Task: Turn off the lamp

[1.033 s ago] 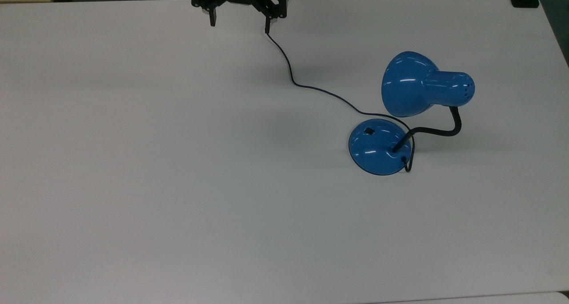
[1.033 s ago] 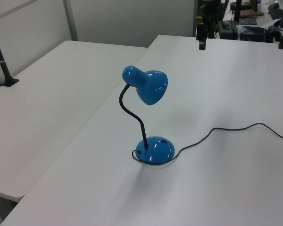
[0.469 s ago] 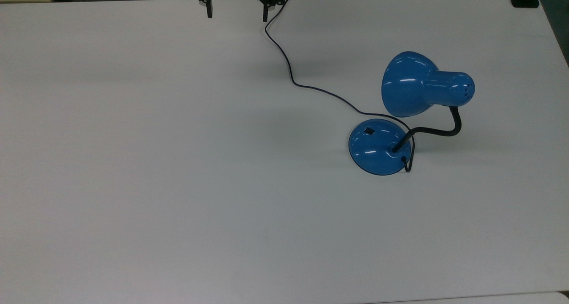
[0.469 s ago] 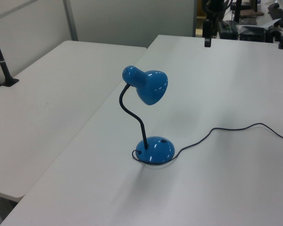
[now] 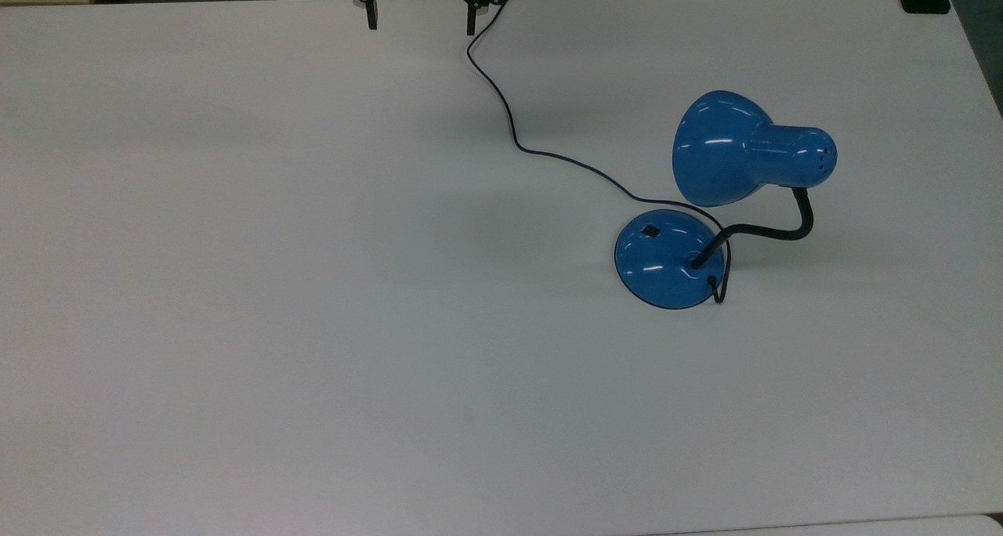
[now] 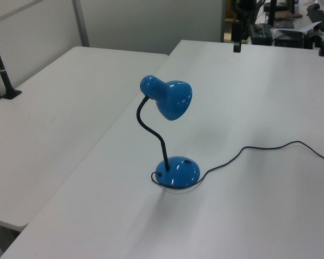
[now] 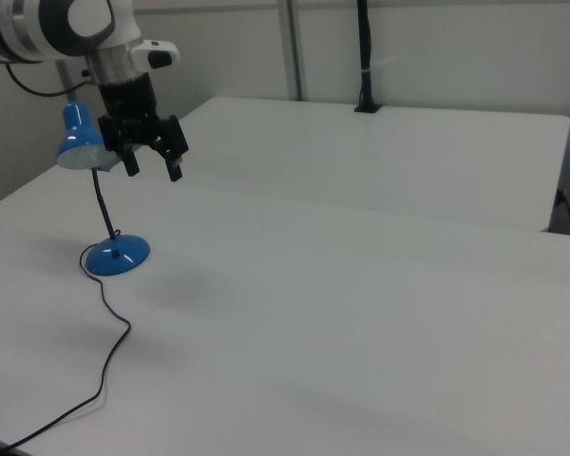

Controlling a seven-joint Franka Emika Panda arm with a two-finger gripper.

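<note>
Gripper seen w/ fingers spread wide, nothing held; lamp stood well apart, lower down on table.

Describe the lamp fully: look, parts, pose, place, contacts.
The lamp is glossy blue, metal-looking. Its domed base sits flat on the white table and carries a small black switch. A black gooseneck curves up to a bell shade. A thin dark cord trails across the table. Nothing else touches it.
</note>
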